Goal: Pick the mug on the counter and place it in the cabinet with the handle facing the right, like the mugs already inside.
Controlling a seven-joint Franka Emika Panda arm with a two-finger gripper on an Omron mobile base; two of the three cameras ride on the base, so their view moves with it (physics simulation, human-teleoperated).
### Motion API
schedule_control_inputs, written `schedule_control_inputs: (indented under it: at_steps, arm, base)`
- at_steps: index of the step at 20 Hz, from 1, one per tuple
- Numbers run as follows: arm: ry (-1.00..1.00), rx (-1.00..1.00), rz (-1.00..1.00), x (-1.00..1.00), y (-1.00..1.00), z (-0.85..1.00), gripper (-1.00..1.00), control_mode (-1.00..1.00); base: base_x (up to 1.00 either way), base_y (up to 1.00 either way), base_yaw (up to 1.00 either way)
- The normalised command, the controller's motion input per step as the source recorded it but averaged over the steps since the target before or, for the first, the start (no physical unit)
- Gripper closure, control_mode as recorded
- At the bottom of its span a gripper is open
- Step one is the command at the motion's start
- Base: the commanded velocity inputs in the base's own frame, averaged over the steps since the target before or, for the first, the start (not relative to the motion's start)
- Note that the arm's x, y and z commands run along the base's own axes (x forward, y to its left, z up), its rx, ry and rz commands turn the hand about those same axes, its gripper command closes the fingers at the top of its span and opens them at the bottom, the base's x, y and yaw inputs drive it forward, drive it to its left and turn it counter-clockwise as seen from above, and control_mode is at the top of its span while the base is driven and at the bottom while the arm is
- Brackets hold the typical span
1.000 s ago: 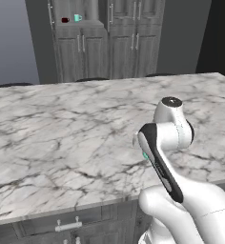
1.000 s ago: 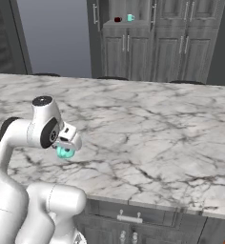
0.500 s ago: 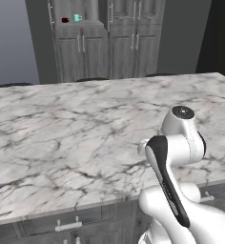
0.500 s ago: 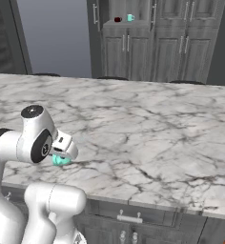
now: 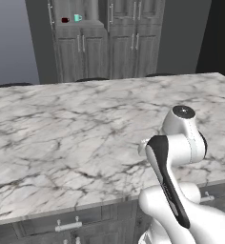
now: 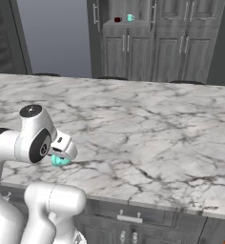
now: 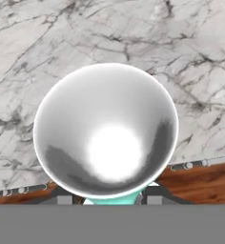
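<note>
Gripper (image 6: 62,157): points down over the counter (image 6: 148,128) near its front edge; grip state unclear.
Mug (image 7: 106,143): directly beneath, between the fingertips.

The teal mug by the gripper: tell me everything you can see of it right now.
The mug fills the hand view from above: a round white rim and glossy white interior, empty, opening facing the camera, so it stands upright. A sliver of teal outer wall shows at its lower edge, between the fingertips of the gripper. In the right base view it is a teal shape under the hand, low over the counter near its front edge. Its handle is hidden.
</note>
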Motion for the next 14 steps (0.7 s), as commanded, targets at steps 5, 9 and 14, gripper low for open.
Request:
schedule_control_inputs:
  at_steps: [5,9,14]
  arm:
    - [0.00,0.00,0.00,0.00,0.00,0.00,1.00,1.00]
    - [0.00,0.00,0.00,0.00,0.00,0.00,1.00,1.00]
    - [0.00,0.00,0.00,0.00,0.00,0.00,1.00,1.00]
  base:
    - [-0.24,-0.14,-0.05]
    - [-0.05,-0.41,-0.05]
    - [0.00,-0.40,-0.01]
